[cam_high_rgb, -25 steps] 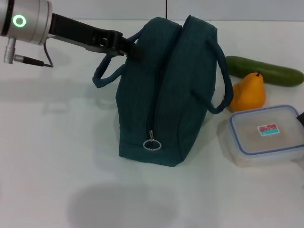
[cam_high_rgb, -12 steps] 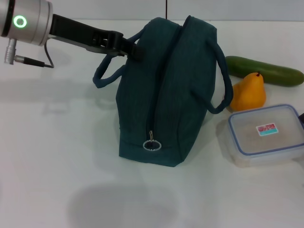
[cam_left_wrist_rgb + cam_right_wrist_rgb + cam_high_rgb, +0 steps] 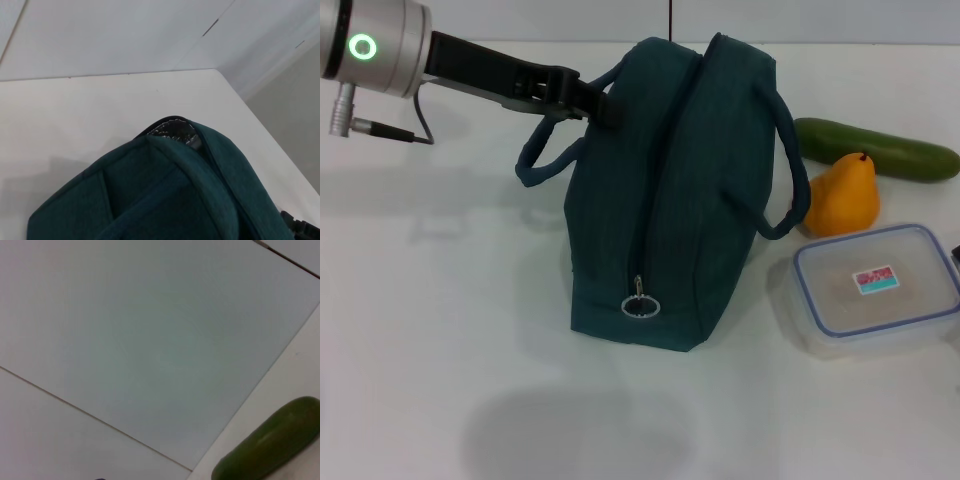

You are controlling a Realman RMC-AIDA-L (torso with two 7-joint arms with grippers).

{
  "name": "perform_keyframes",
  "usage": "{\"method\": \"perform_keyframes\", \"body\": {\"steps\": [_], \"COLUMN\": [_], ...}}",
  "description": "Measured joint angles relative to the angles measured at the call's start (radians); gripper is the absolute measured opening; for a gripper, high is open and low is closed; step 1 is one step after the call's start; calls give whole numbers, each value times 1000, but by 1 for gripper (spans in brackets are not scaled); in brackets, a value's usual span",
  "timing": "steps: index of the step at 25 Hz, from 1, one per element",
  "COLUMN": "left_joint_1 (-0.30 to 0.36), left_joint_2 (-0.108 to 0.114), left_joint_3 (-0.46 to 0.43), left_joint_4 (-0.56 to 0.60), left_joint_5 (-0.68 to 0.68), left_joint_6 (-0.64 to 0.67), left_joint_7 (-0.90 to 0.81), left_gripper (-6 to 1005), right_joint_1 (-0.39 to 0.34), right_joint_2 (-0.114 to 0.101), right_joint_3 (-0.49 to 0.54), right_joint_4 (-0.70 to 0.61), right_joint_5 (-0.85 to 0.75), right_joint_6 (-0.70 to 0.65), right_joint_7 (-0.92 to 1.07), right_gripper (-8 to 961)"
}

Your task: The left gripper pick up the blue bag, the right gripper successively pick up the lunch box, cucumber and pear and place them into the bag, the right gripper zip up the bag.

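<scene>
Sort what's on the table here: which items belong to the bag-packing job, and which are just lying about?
Part of the job:
blue bag, its side held by the left gripper
lunch box
pear
cucumber
zipper pull, bag already unzipped

Just lying about:
nothing visible; only the white table

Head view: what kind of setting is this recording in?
Probably a lab or test bench: a bare white table by a plain wall, holding only staged items: blue bag, lunch box, cucumber, pear.
</scene>
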Motion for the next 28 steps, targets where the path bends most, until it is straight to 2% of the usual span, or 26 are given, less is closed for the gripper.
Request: {"method": "perform_keyframes", "body": {"steps": [5,14,28], "left_joint_1": [-5,-1,4], "left_joint_2": [3,33,35], "left_joint_3": [0,0,0], "left_joint_4": [0,11,11], "left_joint_5": [-1,-76,-80], "left_joint_6": [3,38,40], "left_joint_7": [-4,-33,-42], "left_gripper": [77,75,72], "right_joint_1": [2,8,33], "right_joint_2": [0,-2,-2], "right_joint_3": [0,0,-11], "right_joint_4": [-5,-32,-38], "right_joint_5": [2,11,4], "right_joint_6": [-22,-158,-188], "right_joint_7": [-1,18,37], "right_gripper": [95,94,95]}}
